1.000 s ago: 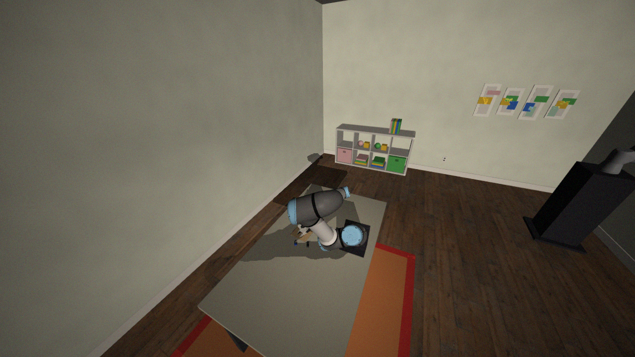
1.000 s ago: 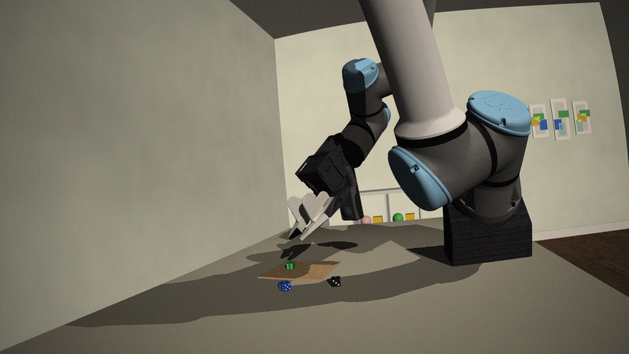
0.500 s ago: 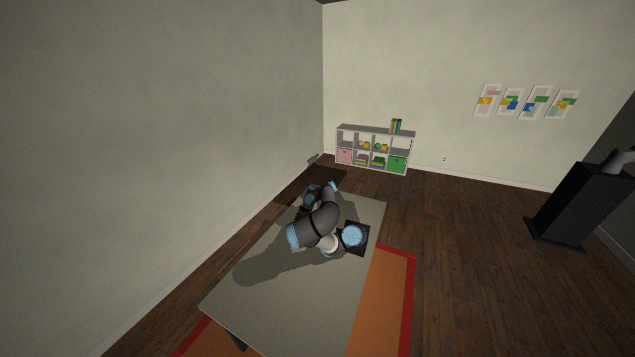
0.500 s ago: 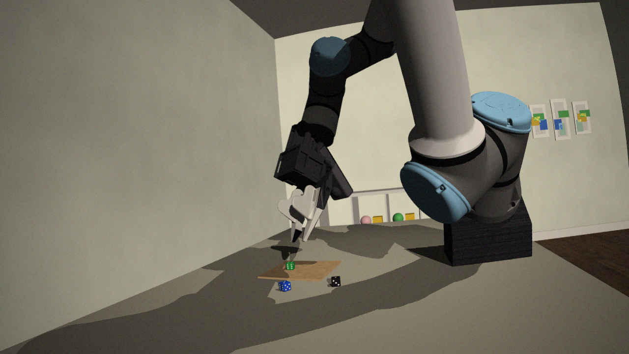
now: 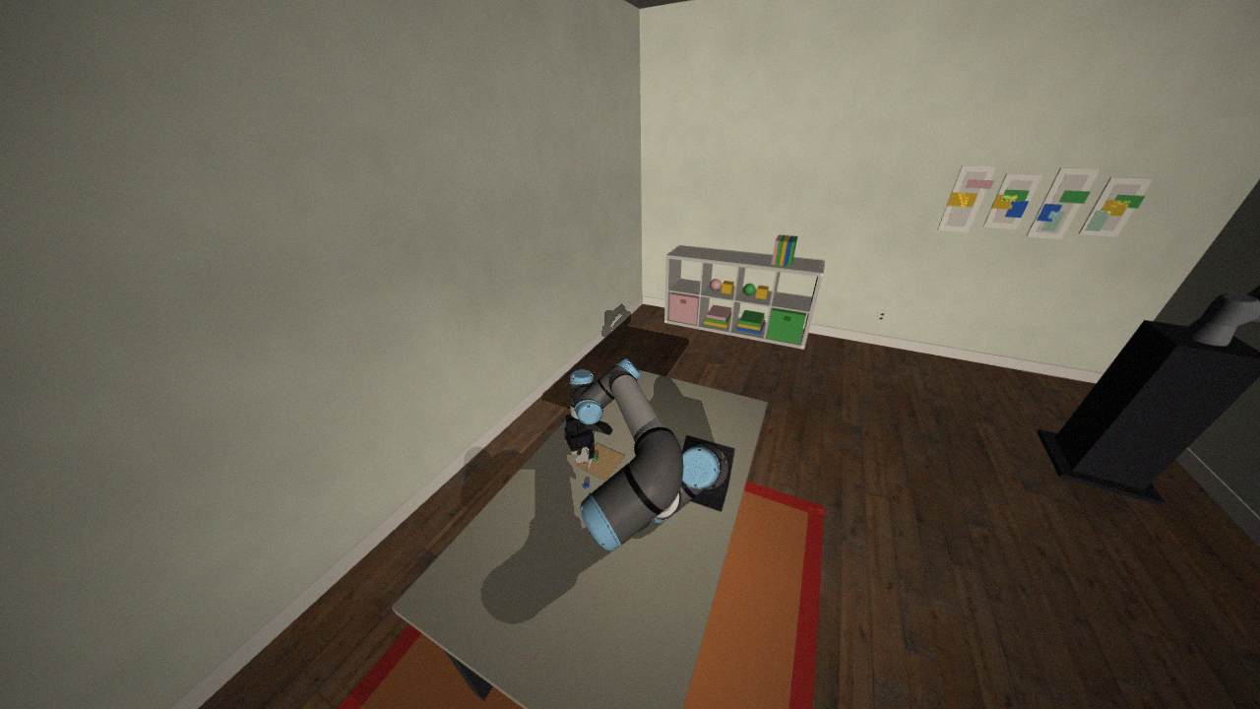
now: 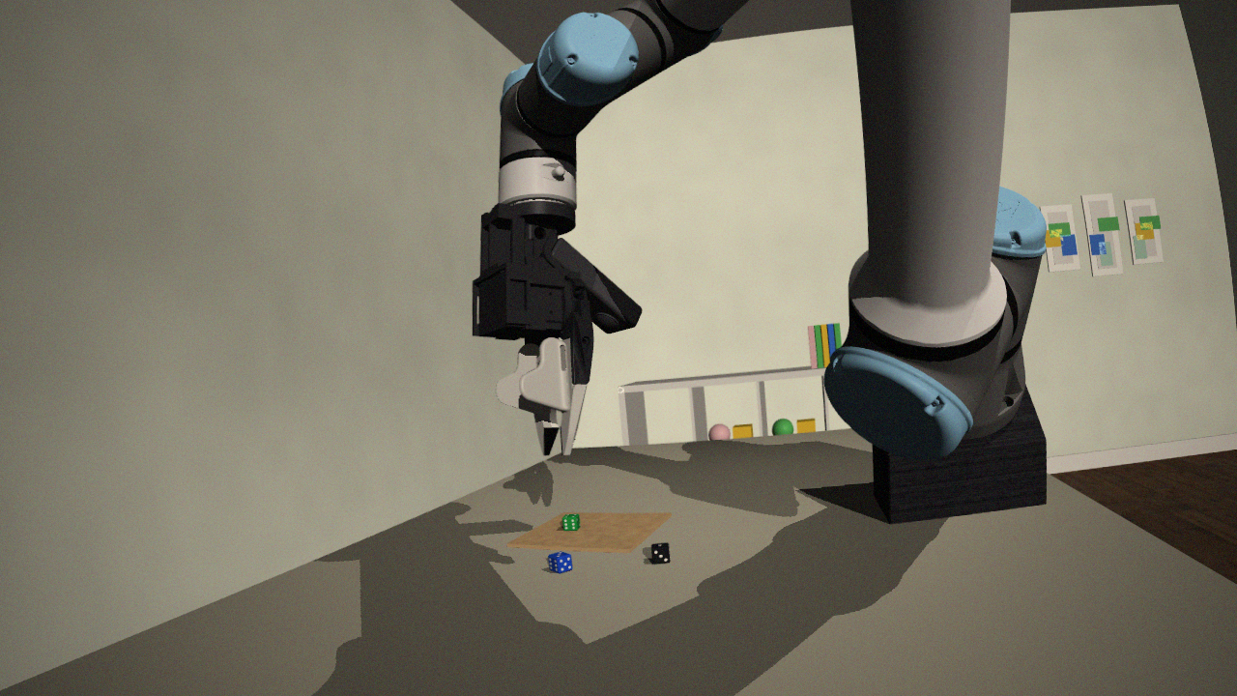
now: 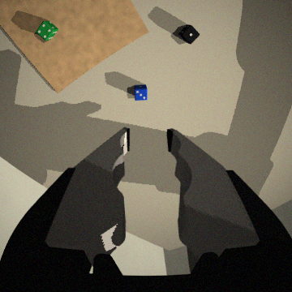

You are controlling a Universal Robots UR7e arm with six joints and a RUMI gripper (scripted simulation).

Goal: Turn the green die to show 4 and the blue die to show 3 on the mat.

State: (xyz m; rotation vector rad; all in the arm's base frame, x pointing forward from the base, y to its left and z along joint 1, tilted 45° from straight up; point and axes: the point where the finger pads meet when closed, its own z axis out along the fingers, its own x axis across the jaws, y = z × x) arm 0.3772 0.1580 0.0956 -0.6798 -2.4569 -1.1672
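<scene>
Grey bench point(image 5: 616, 608) point(image 6: 994, 623) point(image 7: 195, 101) carries, at the wrist frame's upper centre, our blue plastic-looking die point(image 5: 586, 484) point(image 6: 560, 563) point(image 7: 140, 93), off the tan mat point(image 5: 609, 461) point(image 6: 605, 532) point(image 7: 93, 45); green die point(image 5: 596, 457) point(image 6: 570, 522) point(image 7: 47, 30) on it, upper left. Tool point(image 5: 585, 460) point(image 6: 556, 451) point(image 7: 148, 130) partly open, holding nothing. We expect light, rigid handling; grip opposite side faces. Pink bin point(image 5: 682, 310), top frame's upper centre: contents unseen.

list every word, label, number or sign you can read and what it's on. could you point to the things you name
No words, brands or written numbers can be read.
Blue die point(image 5: 586, 483) point(image 6: 560, 563) point(image 7: 140, 94): three pips on one face.
Black die point(image 6: 660, 553) point(image 7: 190, 35): one pip on one face.
Wall pictures point(image 5: 1073, 196) point(image 6: 1107, 223): yellow marks, too small to read.
</scene>
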